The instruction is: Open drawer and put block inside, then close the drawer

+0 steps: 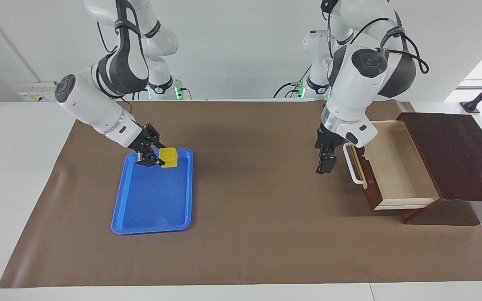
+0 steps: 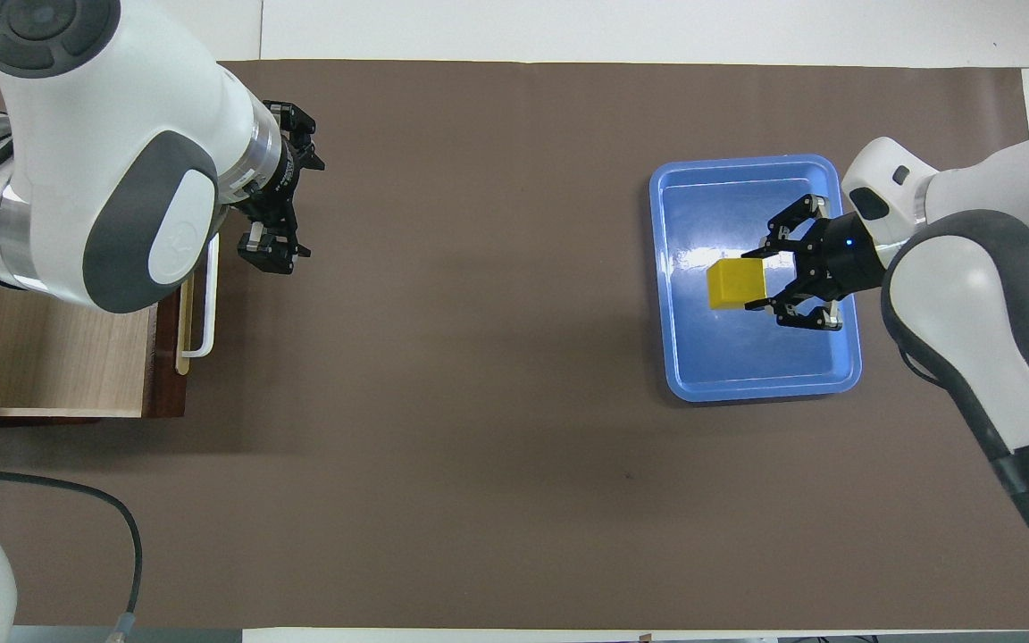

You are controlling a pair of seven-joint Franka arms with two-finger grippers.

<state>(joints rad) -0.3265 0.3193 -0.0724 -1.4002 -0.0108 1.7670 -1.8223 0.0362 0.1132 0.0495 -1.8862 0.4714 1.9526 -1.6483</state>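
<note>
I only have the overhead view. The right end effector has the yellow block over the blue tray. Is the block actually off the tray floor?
Observer: Yes. In the facing view the block hangs in the right end effector, clear above the tray.
Operator: The left arm covers part of the drawer for me. Is anything inside?
Observer: No. The drawer is pulled out, and the pale floor that shows is bare.
Operator: Is the left end effector touching the handle?
Observer: No. The left end effector hangs beside the handle, with a gap between them.
</note>
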